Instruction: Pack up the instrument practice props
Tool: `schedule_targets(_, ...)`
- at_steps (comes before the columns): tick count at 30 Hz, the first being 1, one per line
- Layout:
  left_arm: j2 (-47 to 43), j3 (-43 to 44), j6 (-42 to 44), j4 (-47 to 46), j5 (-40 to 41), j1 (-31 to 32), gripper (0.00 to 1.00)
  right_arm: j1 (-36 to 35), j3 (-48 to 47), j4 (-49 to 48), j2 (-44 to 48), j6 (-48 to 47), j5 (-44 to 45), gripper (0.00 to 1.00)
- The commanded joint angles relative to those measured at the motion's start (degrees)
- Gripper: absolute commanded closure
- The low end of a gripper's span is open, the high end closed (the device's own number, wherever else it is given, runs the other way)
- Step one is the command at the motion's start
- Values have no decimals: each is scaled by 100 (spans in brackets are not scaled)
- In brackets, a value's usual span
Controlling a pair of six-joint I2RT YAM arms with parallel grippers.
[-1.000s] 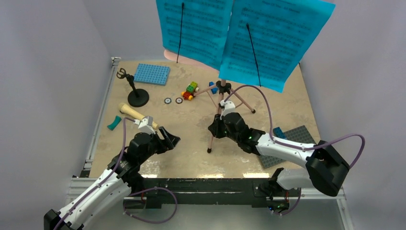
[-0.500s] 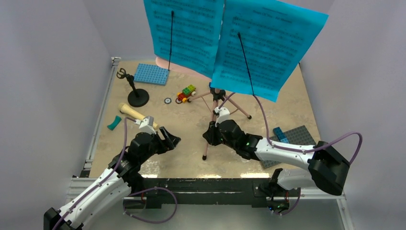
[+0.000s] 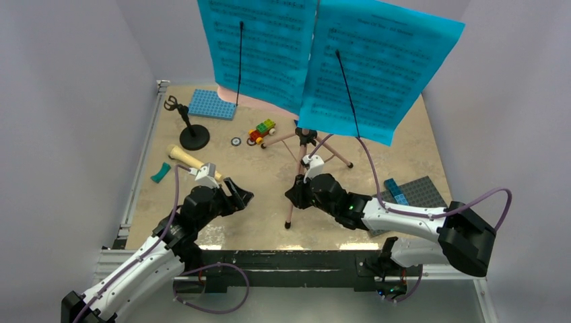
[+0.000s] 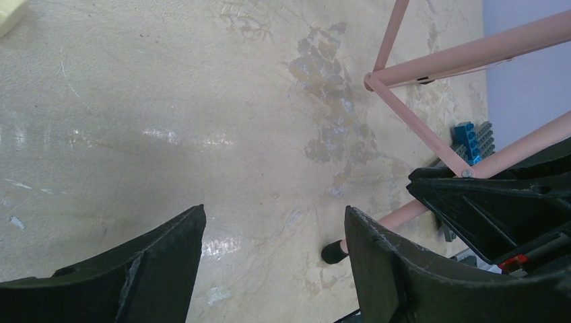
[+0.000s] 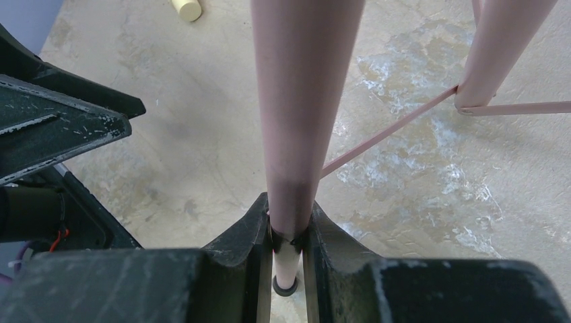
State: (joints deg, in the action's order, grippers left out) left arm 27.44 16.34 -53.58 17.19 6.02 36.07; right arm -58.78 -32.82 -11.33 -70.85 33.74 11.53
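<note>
packing the pink tripod music stand [image 5: 299, 101]: right gripper [image 5: 288, 235] clamps one leg; left gripper [image 4: 273, 222], open and empty, should brace next.

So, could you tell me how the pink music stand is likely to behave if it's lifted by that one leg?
Probably top-heavy: the music stand carries wide cyan pages high above thin legs, so it may tip. The right gripper clamps one smooth round leg, so it could twist in the grip. The pages look floppy.
</note>
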Motion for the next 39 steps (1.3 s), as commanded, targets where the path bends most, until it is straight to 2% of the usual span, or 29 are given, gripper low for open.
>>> schedule_targets(1,128,56,-25,-260,58,31,21,-116,178,604,-40,-127,33,100)
schedule_targets(4,185,86,20,-345,54,37,21,-116,193,653,-16,-171,14,100)
schedule_targets(5,203,112,41,-379,57,36,21,-118,178,689,14,-185,22,90)
schedule_targets(7,240,176,94,-444,57,31,20,-116,151,795,147,-163,60,59)
schedule_targets(9,266,247,166,-537,57,31,18,-116,111,939,349,-155,117,38)
schedule_targets(12,266,381,384,-754,49,32,15,-116,-36,1329,690,-163,196,28)
schedule_targets(17,293,603,1121,-1572,20,31,10,-116,-51,2132,1593,-200,397,25)
schedule_targets(20,567,628,1708,-2792,-150,35,7,-116,211,2612,2512,-149,551,25)
schedule_targets(24,1490,1002,2291,-3943,-723,37,2,-120,619,3289,3897,52,1057,25)
schedule_targets(28,2491,1366,2843,-4995,-1306,128,0,-115,935,3305,4744,140,1263,25)
schedule_targets(33,3260,1736,3448,-5541,-1933,278,0,-115,761,3590,4758,278,1499,25)
schedule_targets(39,3674,2034,3853,-5586,-2355,621,6,-116,465,3884,4696,212,1537,26)
